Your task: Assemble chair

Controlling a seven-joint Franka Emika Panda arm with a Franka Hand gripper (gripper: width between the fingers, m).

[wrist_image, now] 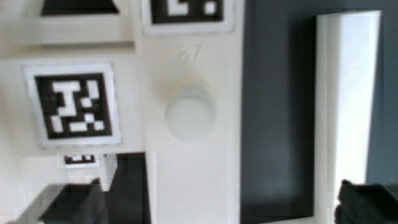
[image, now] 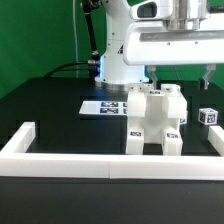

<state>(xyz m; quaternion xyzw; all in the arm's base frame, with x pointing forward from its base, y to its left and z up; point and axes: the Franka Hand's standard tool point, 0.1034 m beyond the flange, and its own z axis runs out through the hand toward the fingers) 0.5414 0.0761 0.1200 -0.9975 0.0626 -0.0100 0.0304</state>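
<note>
The partly built chair (image: 155, 122), white blocky parts with black-and-white tags, stands upright on the black table near the front wall. My gripper (image: 180, 76) hangs just above it with its dark fingers spread wide. In the wrist view the chair (wrist_image: 187, 110) fills the left and middle of the picture, with a tagged panel (wrist_image: 75, 105) and a white post between the two fingertips (wrist_image: 370, 200). The gripper (wrist_image: 222, 205) is open and neither finger touches the post. A small loose tagged part (image: 207, 117) lies at the exterior view's right.
A low white barrier wall (image: 100, 162) runs along the front and up the exterior view's left side. The marker board (image: 103, 106) lies flat behind the chair. The robot base (image: 120, 55) stands at the back, before a green curtain.
</note>
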